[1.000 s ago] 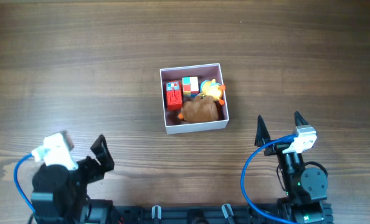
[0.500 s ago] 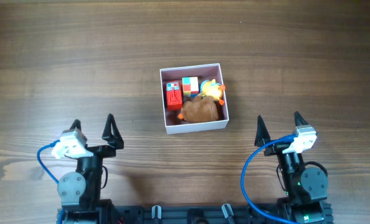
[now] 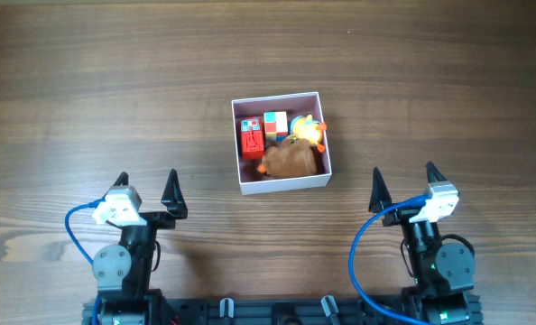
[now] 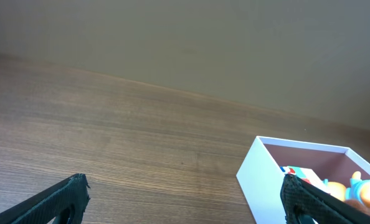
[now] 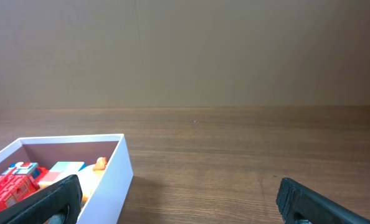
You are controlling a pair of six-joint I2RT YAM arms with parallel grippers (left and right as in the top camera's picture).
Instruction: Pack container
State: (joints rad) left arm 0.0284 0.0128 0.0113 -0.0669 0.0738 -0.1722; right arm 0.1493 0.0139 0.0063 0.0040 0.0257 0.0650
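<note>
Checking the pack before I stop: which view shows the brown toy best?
Overhead. The brown toy lies fully in view at the near side of the container. Both wrist views look in low from the side, so they show little or none of it.

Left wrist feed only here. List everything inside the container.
Observer: Overhead shows four toys in the container: a red toy, a multicoloured block, a yellow-and-orange toy and a brown toy.
Operator: Report the right pincer.
Observer: The right pincer is open and empty, nearer the robot than the container, off to its right.
Operator: Place my left pincer.
Observer: The left pincer sits apart from the container, which lies ahead to its right.
</note>
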